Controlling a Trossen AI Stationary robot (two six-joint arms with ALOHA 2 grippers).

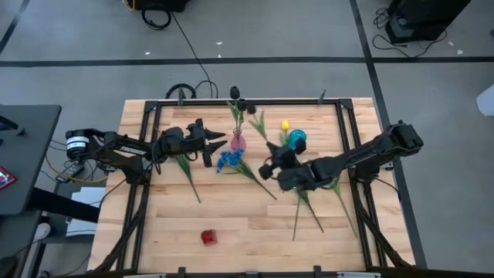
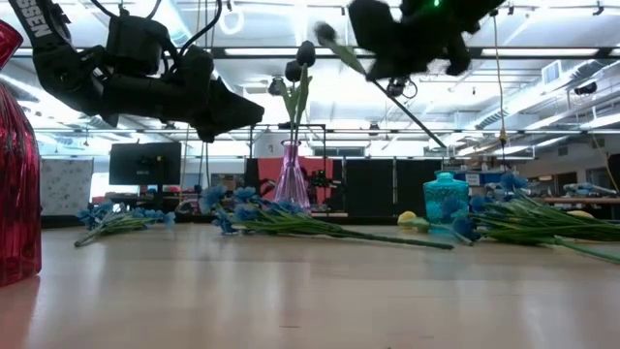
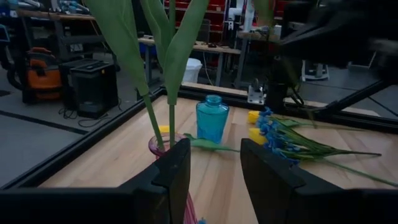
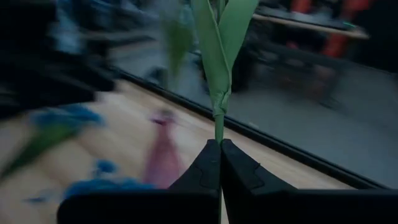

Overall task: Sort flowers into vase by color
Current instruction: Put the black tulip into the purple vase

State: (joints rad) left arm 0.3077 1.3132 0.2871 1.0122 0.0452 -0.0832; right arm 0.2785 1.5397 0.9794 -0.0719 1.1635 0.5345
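Green stem pinched in the right gripper (image 4: 220, 144), jaws clenched on it just below the leaves; this is a dark tulip (image 1: 250, 108), its bloom far of the pink vase (image 1: 238, 140) in the high view, stem slanting from the gripper up and leftward toward that vase; judged to be the flower now being delivered.

Pink vase stands mid-table toward the far edge, already holding dark tulips (image 1: 235, 93); it lies left of the right gripper and a little farther; the held stem's long axis runs along that same slant, with the foot of the stem at the gripper end; so my guess is the flower must be turned foot-down over the vase mouth.

Right arm reaches in from the right edge, wrist raised clear of the wood, seen high in the low view.

Left gripper (image 1: 217, 146) is just beside the pink vase on its left, fingers parted and grasping nothing; vase rim and stems sit just ahead of its fingers (image 3: 176, 163) in its wrist view; nearer to the vase than the right.

Blue vase (image 1: 297, 139) with a yellow tulip (image 1: 285, 124) lying beside it stands right of the pink one; blue blossoms (image 1: 228, 160) lie on the table (image 1: 231, 224) near of the pink vase; more stems lie at right.
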